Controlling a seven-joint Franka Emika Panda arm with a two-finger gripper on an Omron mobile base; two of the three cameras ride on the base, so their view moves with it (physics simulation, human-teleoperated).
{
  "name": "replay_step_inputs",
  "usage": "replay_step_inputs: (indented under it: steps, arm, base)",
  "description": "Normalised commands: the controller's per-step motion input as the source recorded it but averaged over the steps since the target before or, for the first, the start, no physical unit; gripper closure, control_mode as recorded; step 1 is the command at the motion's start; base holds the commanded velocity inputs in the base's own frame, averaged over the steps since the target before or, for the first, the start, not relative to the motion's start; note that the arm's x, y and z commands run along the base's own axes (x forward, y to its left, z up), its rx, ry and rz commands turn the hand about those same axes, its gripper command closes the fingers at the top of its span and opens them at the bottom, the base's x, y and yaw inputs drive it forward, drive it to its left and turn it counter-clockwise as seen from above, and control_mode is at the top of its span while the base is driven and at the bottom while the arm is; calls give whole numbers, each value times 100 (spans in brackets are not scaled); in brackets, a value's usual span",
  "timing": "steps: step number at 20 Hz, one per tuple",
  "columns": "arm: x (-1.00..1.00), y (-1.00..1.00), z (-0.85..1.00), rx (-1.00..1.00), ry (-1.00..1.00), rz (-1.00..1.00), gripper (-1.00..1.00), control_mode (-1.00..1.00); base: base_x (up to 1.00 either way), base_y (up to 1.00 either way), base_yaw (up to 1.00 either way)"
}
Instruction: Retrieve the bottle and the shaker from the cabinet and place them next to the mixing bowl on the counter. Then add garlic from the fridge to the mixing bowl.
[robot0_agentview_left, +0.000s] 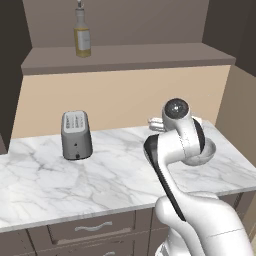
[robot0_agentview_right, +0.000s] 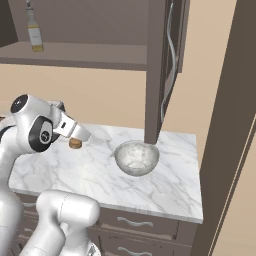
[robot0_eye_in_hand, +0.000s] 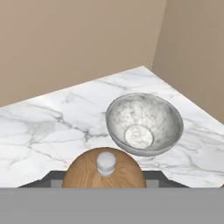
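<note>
Item: shaker (robot0_eye_in_hand: 104, 170), brown wood with a pale knob on top — sat between the finger tips of the gripper (robot0_agentview_right: 76, 140), which was clenched on it; in the right base view its lower end showed just under the hand, at or just above the counter (robot0_agentview_right: 165, 185), and whether it touched could not be told. It was near the mixing bowl (robot0_agentview_right: 137, 158) yet apart from it, to the bowl's left in that view, presumably because the task wants it set beside the bowl, not in it. Item: mixing bowl, pale speckled, upright on the marble with nothing inside, close to the counter's corner by the wall in the hand view. Item: bottle (robot0_agentview_left: 82, 35), tall, clear, yellowish liquid — stood upright on the cabinet (robot0_agentview_left: 130, 59) shelf above, well apart from the bowl and not yet fetched. Item: toaster (robot0_agentview_left: 76, 135), grey, on the counter below the bottle, no part of the job. Judged stage: shaker placement nearly done; bottle and garlic outstanding.
</note>
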Motion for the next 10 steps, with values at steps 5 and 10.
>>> replay_step_inputs:
  steps: [5,10]
  arm:
    - [24,0,-28,0,2,-8,100,-100]
    - [19,0,-19,0,0,-3,100,-100]
  base:
    - [0,0,0]
    - [0,0,0]
